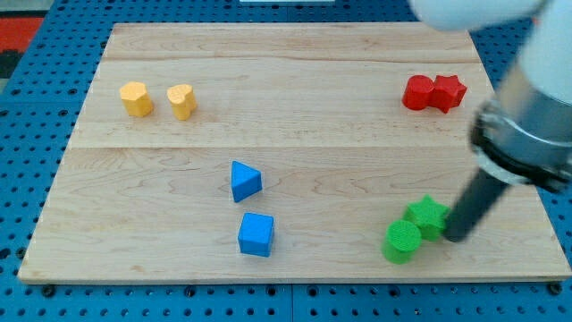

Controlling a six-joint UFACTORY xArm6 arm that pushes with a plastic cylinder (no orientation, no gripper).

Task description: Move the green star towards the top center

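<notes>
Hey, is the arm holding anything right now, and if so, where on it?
Nothing is held. My tip only sits against the view's right side of the green star.

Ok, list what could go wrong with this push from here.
My tip sits at the green star's right side, so a push likely sends it left, not toward the top center. The green cylinder touches the star and may get dragged along. Both lie close to the board's bottom edge.
</notes>
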